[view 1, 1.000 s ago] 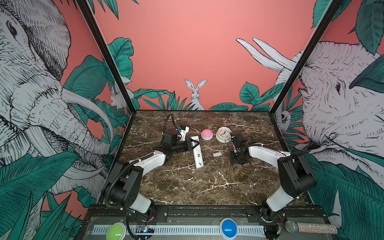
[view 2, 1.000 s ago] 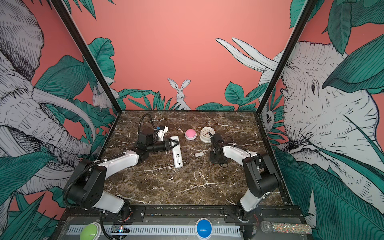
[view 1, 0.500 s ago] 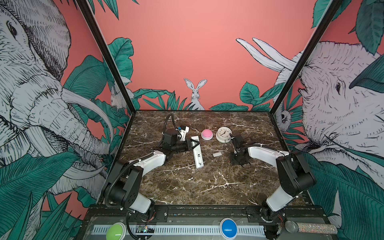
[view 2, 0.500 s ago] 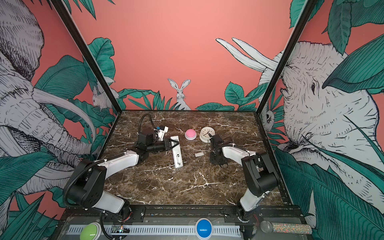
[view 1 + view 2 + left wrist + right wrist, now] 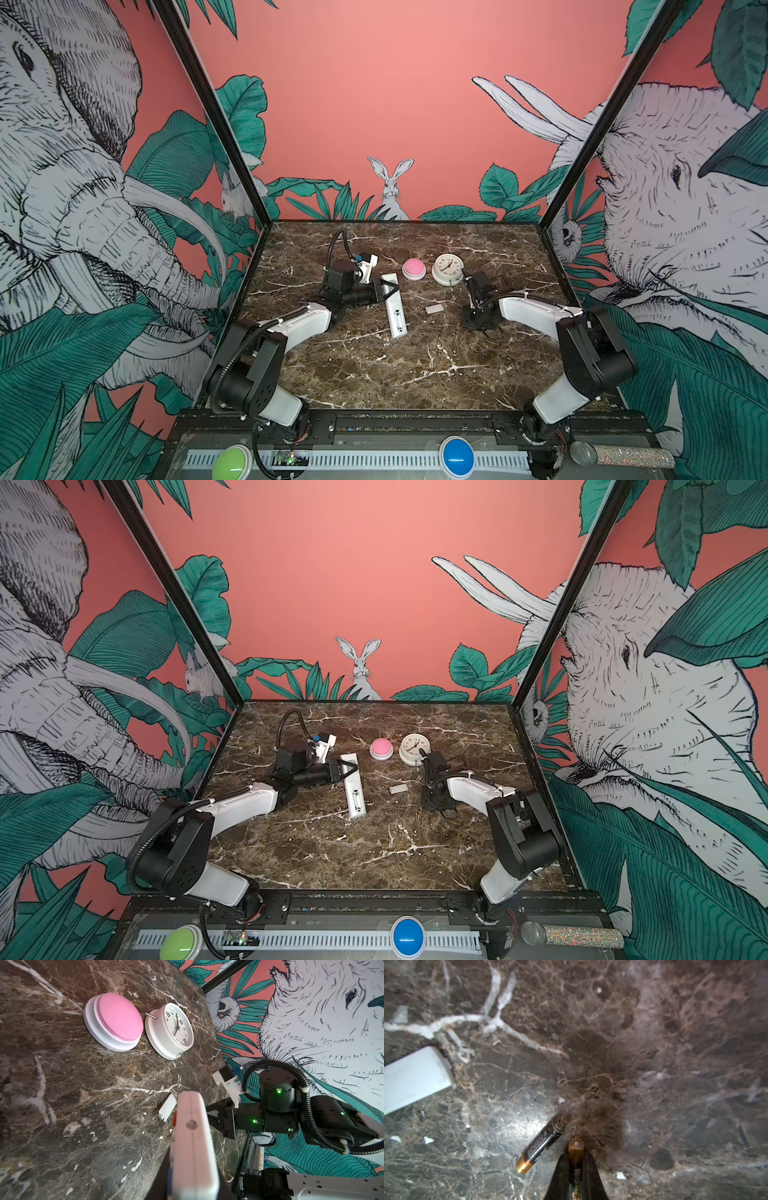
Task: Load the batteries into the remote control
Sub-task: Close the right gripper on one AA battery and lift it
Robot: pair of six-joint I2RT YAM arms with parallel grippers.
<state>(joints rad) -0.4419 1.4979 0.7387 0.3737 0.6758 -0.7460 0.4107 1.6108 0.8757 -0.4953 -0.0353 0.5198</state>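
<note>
Toward far middle of surface (image 5: 374, 374), we saw remote control (image 5: 395, 307) back-up, left end effector (image 5: 387, 288) clamped on its far end. Right end effector (image 5: 576, 1155) gripped one battery (image 5: 576, 1146); second battery (image 5: 542, 1144) lay just beside.

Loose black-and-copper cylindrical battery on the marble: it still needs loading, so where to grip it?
Take the loose black-and-copper battery mid-body, from straight above, jaws across its black sleeve: it lies flat on the brown marble table, a slim round cylinder.
</note>
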